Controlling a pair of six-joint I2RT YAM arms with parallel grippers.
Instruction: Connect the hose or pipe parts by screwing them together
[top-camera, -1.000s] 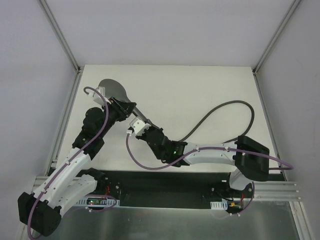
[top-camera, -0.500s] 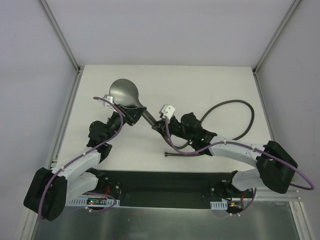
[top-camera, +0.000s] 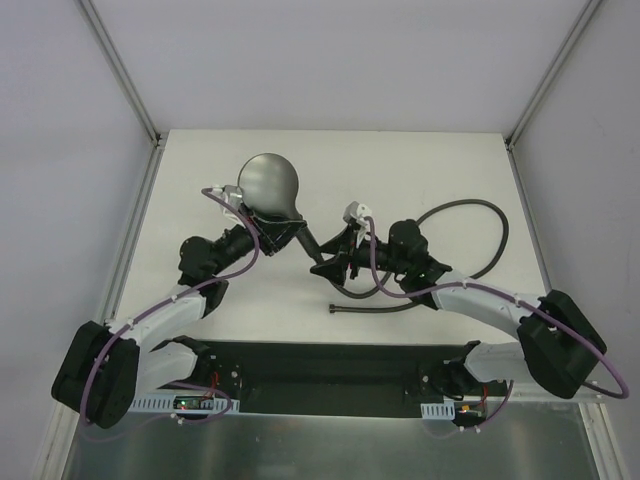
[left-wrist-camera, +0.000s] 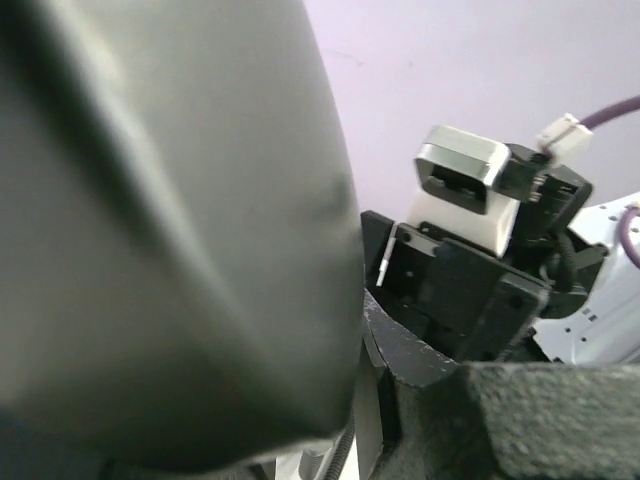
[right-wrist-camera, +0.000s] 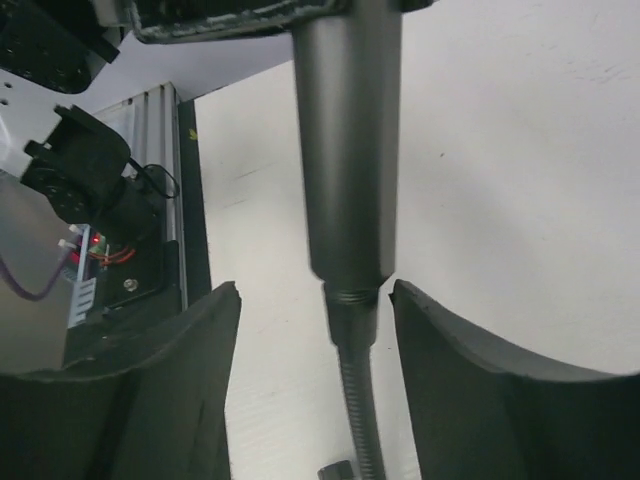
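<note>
The grey shower head (top-camera: 268, 185) is held above the table, its tapered handle (top-camera: 303, 236) slanting down to the right. My left gripper (top-camera: 277, 232) is shut on the handle just below the head, which fills the left wrist view (left-wrist-camera: 170, 220). In the right wrist view the handle (right-wrist-camera: 345, 130) ends in a thread, and the hose's end fitting (right-wrist-camera: 352, 318) sits in line against it. My right gripper (right-wrist-camera: 315, 300) is open, its fingers either side of that joint and apart from it. The dark hose (top-camera: 470, 206) loops to the right, with its other end (top-camera: 335, 307) lying on the table.
The table (top-camera: 430, 160) is white, with grey walls and metal rails along its sides. A black base plate (top-camera: 330, 365) runs along the near edge. Purple cables trail along both arms. The right arm's wrist camera (left-wrist-camera: 462, 178) shows close to the left wrist.
My right gripper has opened and let go of the hose fitting. Both arms and the shower head have shifted to the right, and the head has turned its round side up.
</note>
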